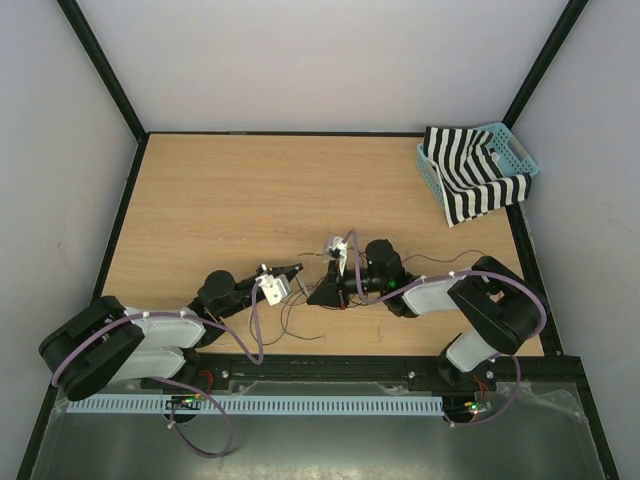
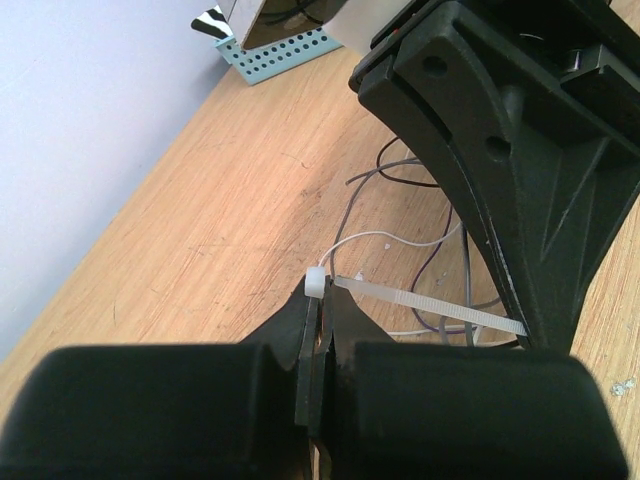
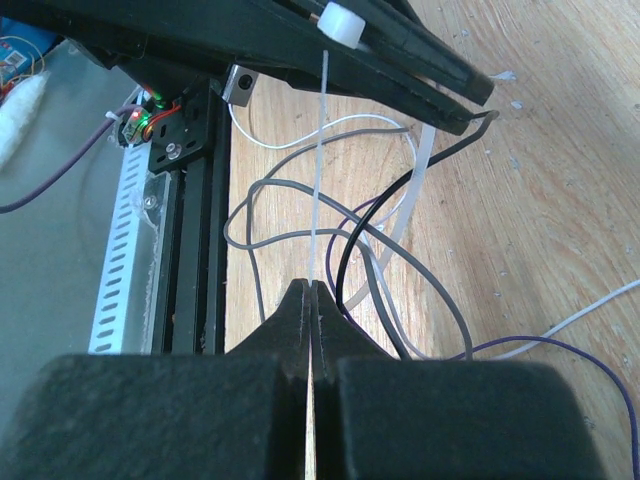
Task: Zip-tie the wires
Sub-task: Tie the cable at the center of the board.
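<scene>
Both end effectors clamped on one zip tie over the loose wires

The left end effector (image 2: 320, 300) is pinched closed with the white head of the zip tie (image 2: 420, 303) right at its fingertips, and the pale strap runs from there towards the right arm's black fingers. The right end effector (image 3: 311, 290) is closed too, with a thin pale strip of the tie caught between its fingers and rising to the head. The two tips sit near each other, low over the worktop (image 1: 250, 200) towards its near edge. The wires (image 3: 350, 225), grey, black, purple and white, lie in slack loops on the wood below and between them; whether the strap goes round them cannot be told
</scene>
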`<state>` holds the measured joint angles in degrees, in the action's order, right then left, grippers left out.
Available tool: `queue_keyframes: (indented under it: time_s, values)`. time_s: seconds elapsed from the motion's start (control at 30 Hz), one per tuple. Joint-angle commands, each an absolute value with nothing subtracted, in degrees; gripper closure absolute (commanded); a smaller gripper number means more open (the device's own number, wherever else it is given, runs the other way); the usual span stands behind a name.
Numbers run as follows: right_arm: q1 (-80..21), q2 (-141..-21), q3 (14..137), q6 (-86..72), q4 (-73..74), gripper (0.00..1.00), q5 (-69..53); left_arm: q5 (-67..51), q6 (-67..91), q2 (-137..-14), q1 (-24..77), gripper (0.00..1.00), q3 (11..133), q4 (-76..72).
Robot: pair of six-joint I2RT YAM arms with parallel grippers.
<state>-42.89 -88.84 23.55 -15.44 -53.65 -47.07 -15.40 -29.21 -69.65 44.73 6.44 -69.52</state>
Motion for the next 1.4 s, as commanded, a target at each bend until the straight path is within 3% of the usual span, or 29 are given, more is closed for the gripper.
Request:
queue_keyframes:
  time_s: [0.0, 1.37]
  values:
    - [-42.4, -87.5, 24.4, -15.9, -53.9, 1.00, -48.5, -15.0, -30.2, -69.8, 45.1, 1.00, 6.9, -71.8]
    - [-41.1, -88.5, 26.8, -18.0, -50.4, 1.00, -50.2, -13.9, -33.7, -71.8, 47.2, 1.00, 7.1, -71.8]
